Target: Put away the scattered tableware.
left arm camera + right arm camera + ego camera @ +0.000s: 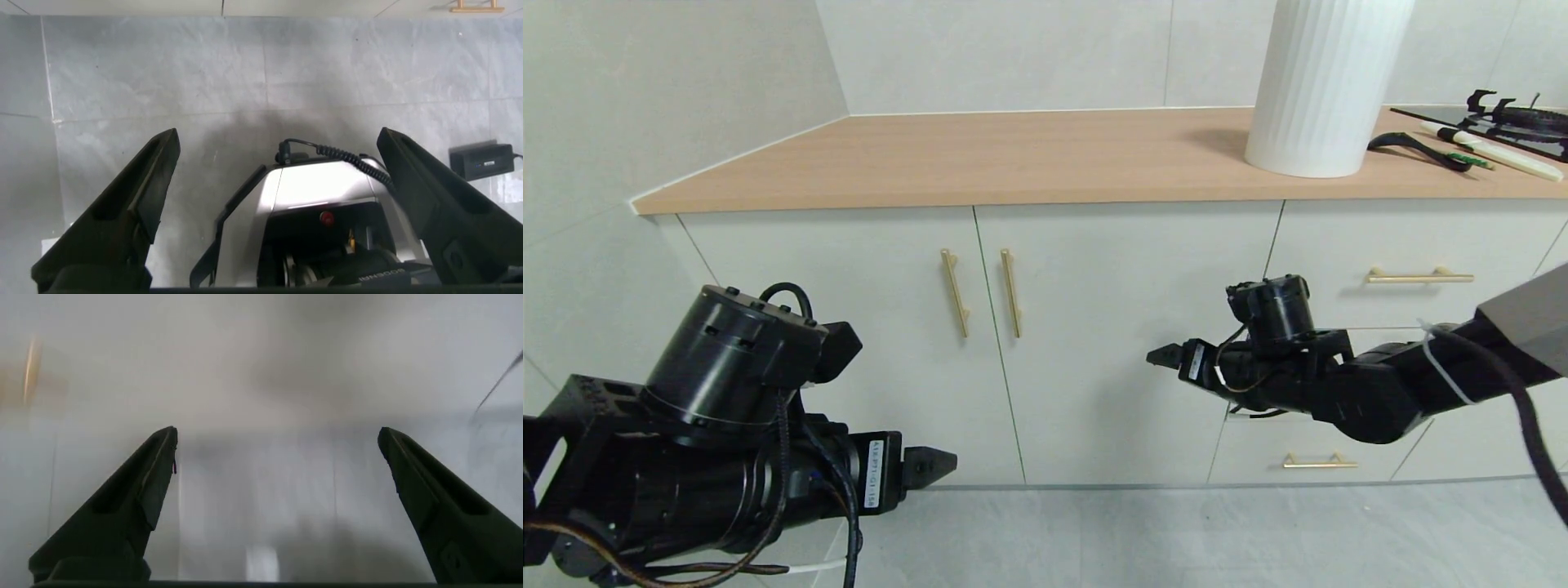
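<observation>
Inward point left gripper (pixel 933 467), right gripper (pixel 1165 356) — seemingly splayed.

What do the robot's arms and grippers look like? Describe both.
The left arm and right arm are matte black with cylindrical joint housings and black cables. The left gripper and right gripper have dark, tapered wedge fingers, and each carries a white label behind them. A white tie binds the right arm's cable.

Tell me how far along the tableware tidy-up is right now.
Nothing looks put away yet. A black ladle and a cream utensil lie on the countertop beside the white ribbed container. Nothing is in hand: the left pincer and right pincer are open and empty, in front of the closed cabinet doors. All the collecting is left.
</observation>
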{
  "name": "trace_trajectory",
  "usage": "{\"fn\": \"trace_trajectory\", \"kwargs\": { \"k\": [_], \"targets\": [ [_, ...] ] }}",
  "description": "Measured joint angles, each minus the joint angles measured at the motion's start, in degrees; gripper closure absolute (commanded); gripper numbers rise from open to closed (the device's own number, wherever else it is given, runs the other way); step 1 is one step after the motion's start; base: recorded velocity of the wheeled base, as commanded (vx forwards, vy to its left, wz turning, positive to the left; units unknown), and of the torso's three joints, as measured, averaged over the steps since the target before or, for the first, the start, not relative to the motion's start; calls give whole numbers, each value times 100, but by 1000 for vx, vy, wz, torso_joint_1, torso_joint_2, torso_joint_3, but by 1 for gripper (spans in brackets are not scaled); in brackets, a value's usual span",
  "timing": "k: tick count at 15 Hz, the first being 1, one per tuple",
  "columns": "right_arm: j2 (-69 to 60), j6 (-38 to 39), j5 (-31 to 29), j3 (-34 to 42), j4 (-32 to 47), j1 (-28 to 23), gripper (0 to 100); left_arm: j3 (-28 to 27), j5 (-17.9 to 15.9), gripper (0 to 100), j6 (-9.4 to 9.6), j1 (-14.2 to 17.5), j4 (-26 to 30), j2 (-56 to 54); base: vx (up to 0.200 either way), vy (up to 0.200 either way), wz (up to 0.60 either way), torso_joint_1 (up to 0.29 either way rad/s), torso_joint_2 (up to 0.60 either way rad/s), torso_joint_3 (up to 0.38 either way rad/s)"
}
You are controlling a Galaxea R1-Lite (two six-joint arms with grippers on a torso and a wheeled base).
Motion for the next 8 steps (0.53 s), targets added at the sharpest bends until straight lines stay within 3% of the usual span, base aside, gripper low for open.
{"fn": "trace_trajectory", "kwargs": {
  "k": [4, 8],
  "targets": [
    [-579, -396, -34, 378, -21, 30, 0, -4, 35, 0, 2, 4, 0, -102, 0, 0, 0, 0, 0, 0],
    [-1872, -1147, -277, 1346, -243, 83, 0, 10, 285, 0, 82, 69, 6, -708, 0, 0, 0, 0, 0, 0]
  ]
}}
